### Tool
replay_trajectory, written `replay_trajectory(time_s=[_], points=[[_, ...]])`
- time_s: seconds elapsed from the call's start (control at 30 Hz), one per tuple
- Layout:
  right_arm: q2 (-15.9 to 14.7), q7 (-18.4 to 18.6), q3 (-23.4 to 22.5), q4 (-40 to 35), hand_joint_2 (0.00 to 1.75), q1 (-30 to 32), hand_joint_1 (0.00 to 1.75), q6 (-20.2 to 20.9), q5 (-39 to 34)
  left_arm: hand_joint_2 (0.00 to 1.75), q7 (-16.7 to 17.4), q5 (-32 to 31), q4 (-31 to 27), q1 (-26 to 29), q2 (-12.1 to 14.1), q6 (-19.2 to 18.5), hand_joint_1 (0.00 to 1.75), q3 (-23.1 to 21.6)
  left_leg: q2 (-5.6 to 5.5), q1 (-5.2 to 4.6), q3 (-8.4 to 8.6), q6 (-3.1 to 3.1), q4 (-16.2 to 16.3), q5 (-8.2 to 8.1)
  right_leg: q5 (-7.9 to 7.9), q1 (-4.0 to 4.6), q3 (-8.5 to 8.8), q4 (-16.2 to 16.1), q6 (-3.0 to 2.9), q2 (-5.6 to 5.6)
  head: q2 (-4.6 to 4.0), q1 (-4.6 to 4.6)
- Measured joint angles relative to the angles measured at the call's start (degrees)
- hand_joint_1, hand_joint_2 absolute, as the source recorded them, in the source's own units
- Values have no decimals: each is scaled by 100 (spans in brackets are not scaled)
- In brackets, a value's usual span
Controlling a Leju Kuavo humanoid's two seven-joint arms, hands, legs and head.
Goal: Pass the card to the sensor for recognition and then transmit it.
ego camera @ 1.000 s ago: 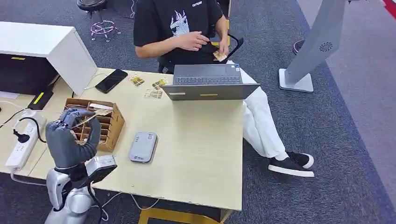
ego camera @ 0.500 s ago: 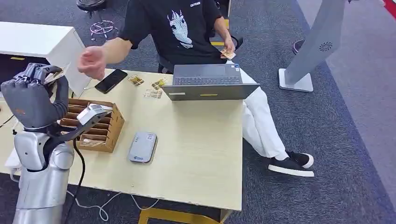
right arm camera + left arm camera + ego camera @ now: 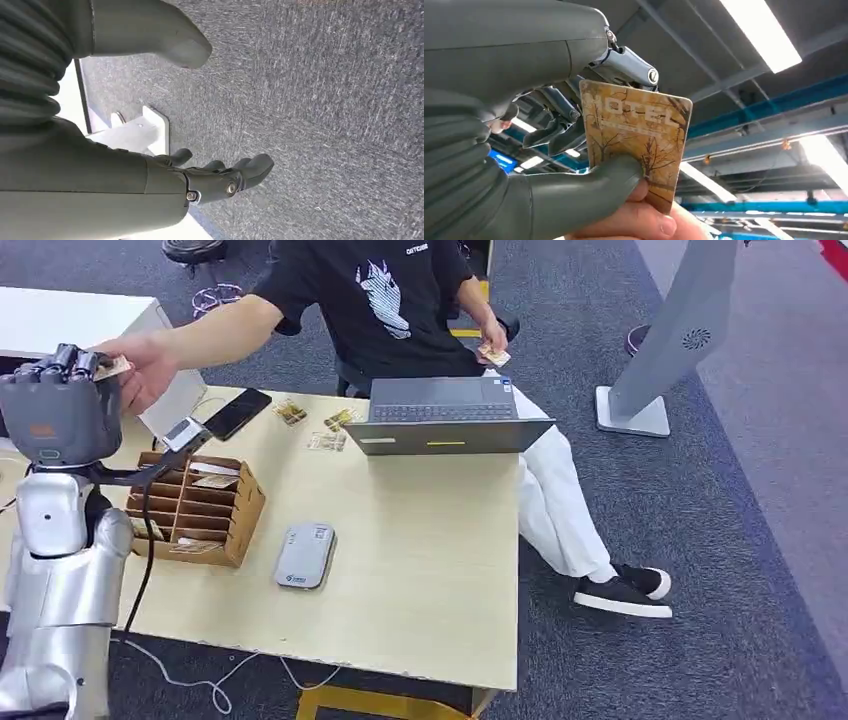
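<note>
Now the grey left hand (image 3: 55, 410) is raised at ten o'clock, its fingers (image 3: 624, 65) pinching the brown hotel card (image 3: 636, 142); a person's hand (image 3: 140, 370) has reached it, so handover begins. The right hand (image 3: 220, 180) hangs empty, fingers loosely apart.

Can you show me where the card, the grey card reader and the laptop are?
card (image 3: 636, 140): left wrist view, middle of its printed face.
card reader (image 3: 305, 555): head view, middle of its top.
laptop (image 3: 445, 400): head view, its keyboard.
</note>
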Motion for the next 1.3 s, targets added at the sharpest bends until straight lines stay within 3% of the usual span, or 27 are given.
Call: replay_trajectory(time_s=[0.23,0.27,0.3,0.77,0.8,0.9,1.03,1.07,1.2,1.3], points=[[0,-24,-15,0,175,-10,0,-5,13,175,-59,-26,134,-144,22,0,175,44,11,-1,-5,2,0,-3,-1,-1,-6,0,0,11,0,2],[0,-24,-26,0,175,-11,0,-9,29,175,-61,-6,136,-166,22,0,134,44,12,-1,-6,3,0,-4,-1,-1,-8,-1,1,12,0,2],[0,-24,-37,0,175,-11,0,-11,44,175,-64,16,136,-185,18,0,0,44,13,-1,-8,4,0,-5,-1,-1,-9,-1,1,13,0,4],[0,-24,-87,0,175,-12,0,-11,98,175,-245,171,136,-238,-98,2,0,201,13,-1,-6,3,0,-3,0,-1,-8,-1,1,11,0,2],[0,-24,-87,0,175,-13,0,-11,98,0,-245,171,136,-239,-100,2,0,205,13,-1,-6,3,0,-3,0,-1,-8,-1,1,11,0,2],[0,-24,-90,0,175,-12,0,-11,98,0,-282,261,138,-239,-114,2,0,223,13,-1,-6,3,0,-3,0,-2,-8,-1,1,12,0,2],[0,4,-101,0,175,-12,0,-11,101,0,-623,894,283,-272,-253,2,0,317,12,-2,-6,3,1,-3,0,-2,-8,-1,1,11,0,2],[0,19,-107,0,175,-12,0,-13,103,175,-610,980,340,-288,-278,-4,0,317,12,-2,-6,3,1,-3,0,-2,-9,-1,1,11,0,2],[0,54,-186,0,175,-5,0,-29,103,175,-137,1758,534,-359,-280,-422,0,69,14,-2,-4,3,2,-3,1,-2,-9,-1,0,12,0,0],[0,54,-258,0,175,-1,0,-29,103,175,6,2264,423,-368,-197,-1153,0,-331,8,-1,-5,2,2,-2,0,-1,-7,-1,0,6,0,0]])
